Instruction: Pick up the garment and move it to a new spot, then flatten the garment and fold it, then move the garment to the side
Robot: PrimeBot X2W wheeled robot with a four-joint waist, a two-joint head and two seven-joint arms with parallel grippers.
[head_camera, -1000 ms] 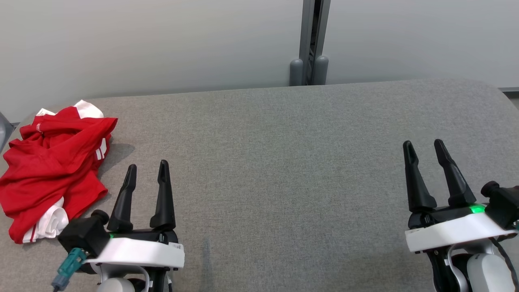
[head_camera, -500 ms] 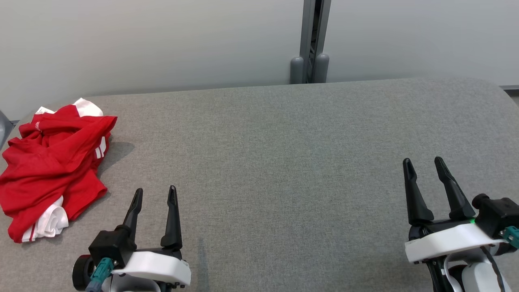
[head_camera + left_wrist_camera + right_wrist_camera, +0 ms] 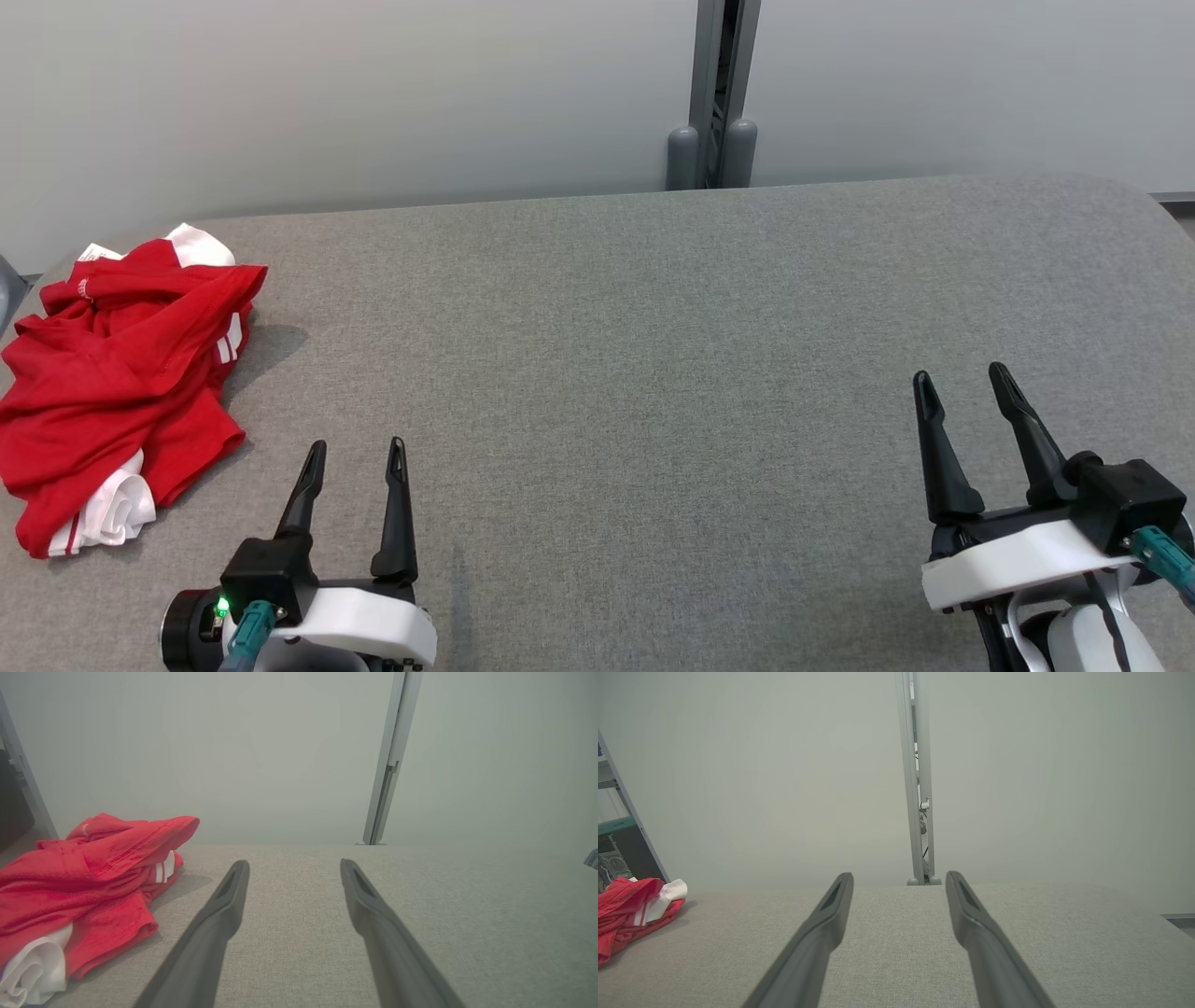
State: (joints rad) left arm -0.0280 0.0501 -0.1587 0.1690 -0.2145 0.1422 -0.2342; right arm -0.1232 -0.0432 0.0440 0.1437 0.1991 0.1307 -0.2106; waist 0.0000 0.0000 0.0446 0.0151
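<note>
- Across the wide grey fabric-covered bench (image 3: 653, 373), both hands are sitting lower over it than a second ago, the left one more so. The heap of cloth is lying just where it was.
- The crumpled red garment with white striped trim (image 3: 121, 373) is lying bunched at the bench's left end, reaching toward the back corner. Its folds are piling over one another.
- The left hand (image 3: 358, 444) is hovering near the garment, to its right and closer to the robot, not touching it. Its two long dark fingers are standing fully apart and holding nothing. In the left wrist view the garment (image 3: 84, 882) is sitting left of the fingers, not between them.
- The right hand (image 3: 961, 371) is waiting well apart at the bench's right end, likewise spread wide and empty.
- Nothing is being lifted yet, so the step in hand is looking like the first reach. Doing it well is probably meaning swinging the left hand leftward and coming down over a raised ridge of red cloth rather than a flat edge. Closing on one thick fold is likely getting the whole heap rising together.
- The bare middle of the bench is offering the obvious new spot, and carrying high is keeping trailing cloth from dragging.
- The small white cuff (image 3: 117, 509) at the near edge is looking like a poor grip, since it is risking drawing out one sleeve alone.
</note>
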